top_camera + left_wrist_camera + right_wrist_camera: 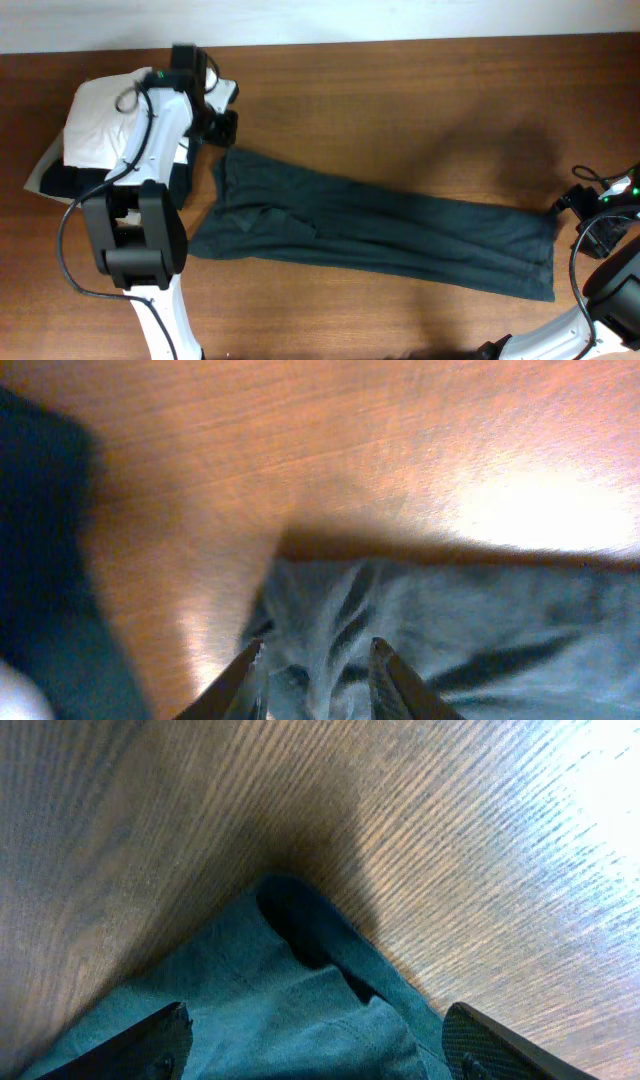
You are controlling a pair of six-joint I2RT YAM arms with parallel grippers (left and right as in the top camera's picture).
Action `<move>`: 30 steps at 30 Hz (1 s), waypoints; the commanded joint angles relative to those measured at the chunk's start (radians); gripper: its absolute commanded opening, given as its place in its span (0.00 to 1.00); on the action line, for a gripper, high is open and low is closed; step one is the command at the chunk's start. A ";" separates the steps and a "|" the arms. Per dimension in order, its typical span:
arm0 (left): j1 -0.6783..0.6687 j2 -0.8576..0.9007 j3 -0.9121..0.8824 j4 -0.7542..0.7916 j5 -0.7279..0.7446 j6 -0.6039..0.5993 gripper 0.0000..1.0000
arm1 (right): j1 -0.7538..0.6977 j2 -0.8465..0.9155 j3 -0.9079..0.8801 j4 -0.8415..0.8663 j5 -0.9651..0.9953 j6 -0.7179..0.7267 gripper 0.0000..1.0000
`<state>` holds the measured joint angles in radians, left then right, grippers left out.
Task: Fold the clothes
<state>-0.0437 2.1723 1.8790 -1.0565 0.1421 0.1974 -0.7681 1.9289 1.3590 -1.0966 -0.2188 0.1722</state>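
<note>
The dark teal T-shirt (380, 235) lies folded into a long strip, slanting from the upper left to the lower right of the wooden table (400, 100). No lettering shows. My left gripper (222, 130) is at the strip's upper left corner. In the left wrist view its fingers (315, 675) are partly open above the fabric (450, 630) and hold nothing. My right gripper (572, 207) is at the strip's right end. In the right wrist view it (315, 1040) is wide open over the shirt's corner (290, 990) and holds nothing.
A folded white garment (100, 120) lies at the far left under the left arm, with a beige cloth (40, 172) and dark fabric (65, 182) below it. The table's back edge (400, 42) meets a white wall.
</note>
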 commanded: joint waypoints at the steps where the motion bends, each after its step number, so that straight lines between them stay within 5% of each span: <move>1: -0.016 -0.009 0.143 -0.182 0.048 0.005 0.34 | 0.002 -0.010 -0.016 -0.016 0.065 -0.001 0.85; 3: -0.041 -0.005 0.116 -0.250 0.114 0.005 0.27 | 0.002 -0.010 -0.040 -0.009 0.053 0.005 0.85; 6: -0.093 0.011 -0.017 -0.213 0.117 0.005 0.01 | 0.002 -0.010 -0.043 -0.002 -0.002 -0.001 0.84; 8: -0.127 0.012 -0.142 -0.114 0.116 0.005 0.01 | 0.002 -0.010 -0.043 -0.003 -0.123 -0.070 0.74; 10: -0.146 0.012 -0.238 -0.008 0.099 -0.004 0.01 | 0.011 -0.010 -0.044 -0.073 -0.175 -0.063 0.49; 12: -0.150 0.012 -0.319 0.082 0.075 -0.029 0.01 | 0.043 -0.010 -0.078 -0.098 -0.170 -0.058 0.45; 14: -0.150 0.014 -0.368 0.149 0.075 -0.029 0.01 | 0.061 -0.010 -0.143 -0.026 -0.108 0.022 0.41; 19: -0.150 0.017 -0.377 0.289 0.097 -0.030 0.01 | 0.062 -0.010 -0.307 0.262 -0.035 0.215 0.09; 23: -0.150 0.018 -0.366 0.479 0.128 -0.108 0.00 | 0.060 -0.010 -0.327 0.438 -0.093 0.282 0.07; 25: -0.150 0.018 -0.338 0.546 0.183 -0.108 0.00 | 0.061 -0.010 -0.325 0.566 -0.292 0.255 0.11; 28: -0.143 0.017 -0.187 0.463 0.182 -0.116 0.07 | 0.044 -0.012 -0.267 0.587 -0.599 0.105 0.47; 30: -0.129 0.017 -0.084 0.354 0.147 -0.114 0.11 | 0.005 -0.019 -0.193 0.483 -0.629 0.029 0.51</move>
<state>-0.1940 2.1887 1.6669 -0.6262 0.3008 0.0925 -0.7231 1.9064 1.0836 -0.5518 -0.6975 0.3244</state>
